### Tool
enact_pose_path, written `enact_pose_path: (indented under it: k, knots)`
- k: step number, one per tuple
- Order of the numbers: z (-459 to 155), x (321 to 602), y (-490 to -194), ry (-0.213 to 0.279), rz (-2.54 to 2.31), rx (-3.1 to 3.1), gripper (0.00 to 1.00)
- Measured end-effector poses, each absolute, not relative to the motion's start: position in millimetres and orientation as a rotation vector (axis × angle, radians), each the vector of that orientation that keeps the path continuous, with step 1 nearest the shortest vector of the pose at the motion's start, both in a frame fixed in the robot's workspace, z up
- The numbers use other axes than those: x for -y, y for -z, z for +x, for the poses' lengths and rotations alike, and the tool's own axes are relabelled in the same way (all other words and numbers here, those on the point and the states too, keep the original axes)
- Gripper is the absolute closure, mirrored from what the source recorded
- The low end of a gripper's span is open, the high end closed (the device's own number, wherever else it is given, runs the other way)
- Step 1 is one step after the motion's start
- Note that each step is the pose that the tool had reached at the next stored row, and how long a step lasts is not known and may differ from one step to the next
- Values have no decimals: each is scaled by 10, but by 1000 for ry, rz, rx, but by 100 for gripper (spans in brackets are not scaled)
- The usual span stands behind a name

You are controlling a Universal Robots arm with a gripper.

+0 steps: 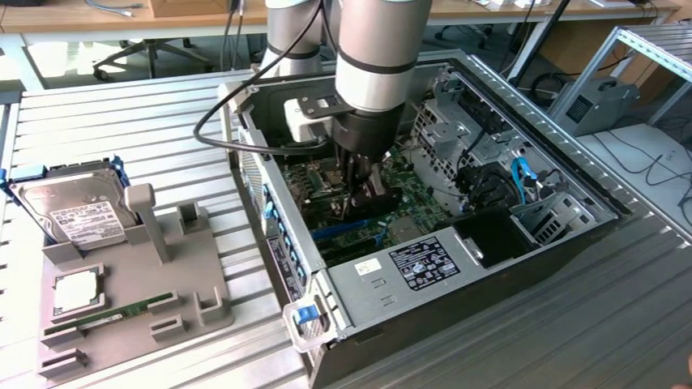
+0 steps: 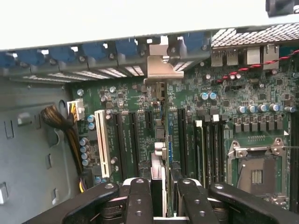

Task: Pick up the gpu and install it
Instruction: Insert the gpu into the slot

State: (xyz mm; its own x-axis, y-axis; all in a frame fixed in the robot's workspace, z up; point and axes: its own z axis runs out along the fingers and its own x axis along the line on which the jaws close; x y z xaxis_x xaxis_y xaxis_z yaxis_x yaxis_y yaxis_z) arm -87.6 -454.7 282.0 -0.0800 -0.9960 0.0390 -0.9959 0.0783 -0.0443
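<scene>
Exterior view looks down from above; wrist view close over motherboard point(image 2: 140, 121).

Gpu point(image 2: 161, 140) edge-on, upright, apparently over a motherboard slot.

I can make out no word, brand or number anywhere. Beside my claw point(image 1: 365, 190), on the metal box point(image 1: 416, 271) inside the computer case point(image 1: 487, 324), a dark label point(image 1: 424, 262) and a small white sticker point(image 1: 371, 266) carry print too fine to read. Well away from my claw, on the grey stand point(image 1: 141, 300), the hard drive point(image 1: 70, 212) has a white label point(image 1: 78, 220) with barcodes and lines I cannot read.
</scene>
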Motion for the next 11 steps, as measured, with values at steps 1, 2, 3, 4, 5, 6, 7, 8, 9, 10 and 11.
enact_pose_path:
  k: [1,2,3,4,5,6,7,8,9,10,11]
  knots:
    - [-903,4547,-2815,93,-2130,-2306,73]
    - [-915,4552,-2812,93,-2129,-2306,73]
    - [-925,4558,-2810,93,-2129,-2306,73]
    - [-932,4562,-2806,93,-2129,-2306,73]
    - [-936,4566,-2799,93,-2129,-2306,73]
    - [-937,4567,-2787,93,-2129,-2306,73]
    - [-938,4567,-2779,93,-2130,-2306,73]
    - [-939,4567,-2768,93,-2129,-2306,73]
    - [-939,4567,-2761,93,-2129,-2306,73]
    - [-939,4567,-2755,92,-2129,-2306,73]
    - [-940,4568,-2749,90,-2128,-2305,73]
